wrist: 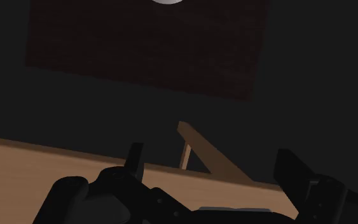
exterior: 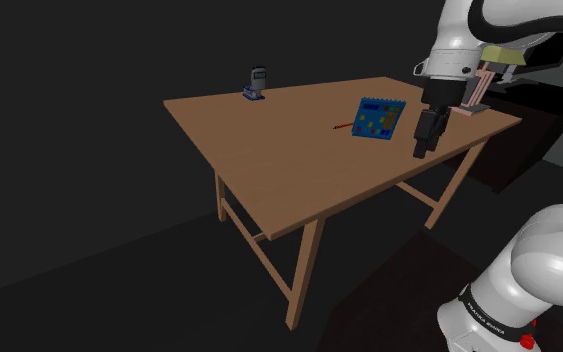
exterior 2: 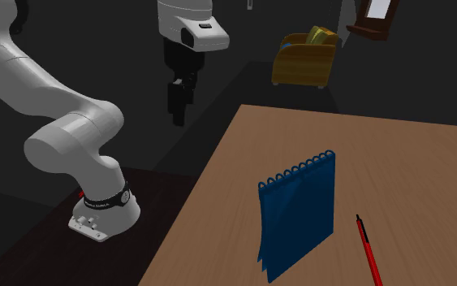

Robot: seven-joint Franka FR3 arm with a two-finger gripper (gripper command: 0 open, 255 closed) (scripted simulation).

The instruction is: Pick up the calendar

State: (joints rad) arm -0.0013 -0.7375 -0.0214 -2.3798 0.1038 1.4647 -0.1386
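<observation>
Hanging in the air near the table's edge on the stand's side, the black gripper (exterior: pixel 424 138) points downward and touches nothing. We read the jaws as apart: in the wrist view the two fingers (wrist: pixel 135 160) come up well separated, with the table edge and a leg brace seen between them.

We find the calendar (exterior: pixel 379 118) standing upright on the brown wooden table (exterior: pixel 269 150), toward the shoulder view's right end of the top. It is near the gripper but clearly apart from it. It is blue and spiral-bound along the top. Its face shows a grid of coloured squares in the shoulder view, and the second exterior view gives its plain blue back.

A red pen (exterior: pixel 343 126) lies flat on the table just beside the calendar, on the shoulder view's left of it. A small grey-blue object (exterior: pixel 257 84) stands at the far edge, well apart from both. A pale framed item (exterior: pixel 479 90) sits at the corner on the shoulder view's right, partly behind the white arm (exterior: pixel 464 40).

In the second exterior view the gripper sits off the table's left edge, above dark floor, and the arm's base rests on the dark stand (exterior 2: pixel 153 187). A yellow-brown armchair (exterior 2: pixel 303 58) stands on the floor beyond the table.
</observation>
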